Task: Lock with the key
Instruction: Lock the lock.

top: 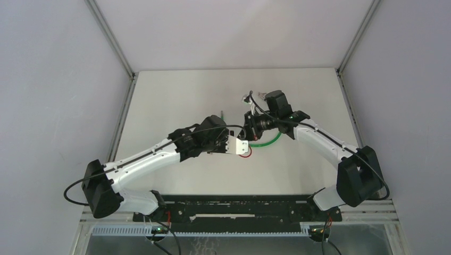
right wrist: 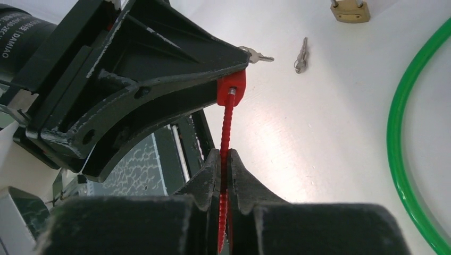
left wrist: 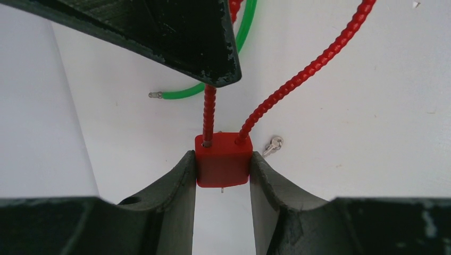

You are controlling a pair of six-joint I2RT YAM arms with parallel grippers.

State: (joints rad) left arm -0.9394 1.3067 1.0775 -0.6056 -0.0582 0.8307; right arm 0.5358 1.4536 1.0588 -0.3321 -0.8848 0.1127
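White arm links [top: 143,159], black joints [top: 355,183], seemingly scuffed fingers [left wrist: 178,183]

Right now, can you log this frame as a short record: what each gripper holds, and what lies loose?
left gripper: shut on red cable lock body, one finger on each side
right gripper: shut on red ribbed cable, close to the lock body
lying loose: green cable, brass padlock, keys
key in hand: none in either gripper
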